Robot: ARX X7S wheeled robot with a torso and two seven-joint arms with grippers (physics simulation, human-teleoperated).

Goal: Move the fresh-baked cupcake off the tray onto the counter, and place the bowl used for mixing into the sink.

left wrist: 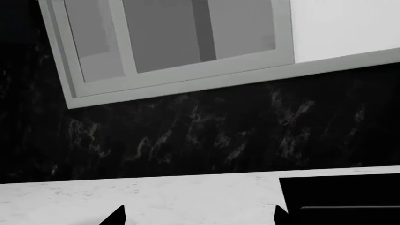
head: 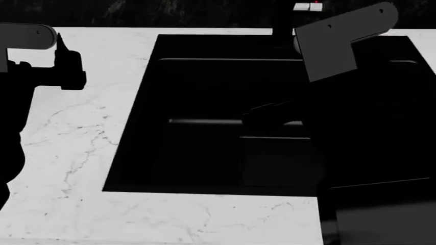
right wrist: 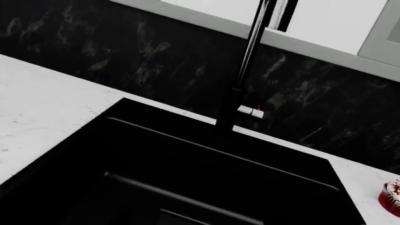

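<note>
White grey-veined marble worktop lies nearest. My left hand hovers over it, spread wide and empty. Beyond, my right arm hangs above the matte black sink, its hand hidden. The red-wrapped, white-frosted cupcake sits past the basin on the worktop; I judge the bowl comes next, though it is unseen.

Big black sink takes up most of the white marble worktop, running back to its rear edge. The left gripper hangs over the worktop's left side; the right arm reaches over the sink, its fingers lost in the dark.
</note>
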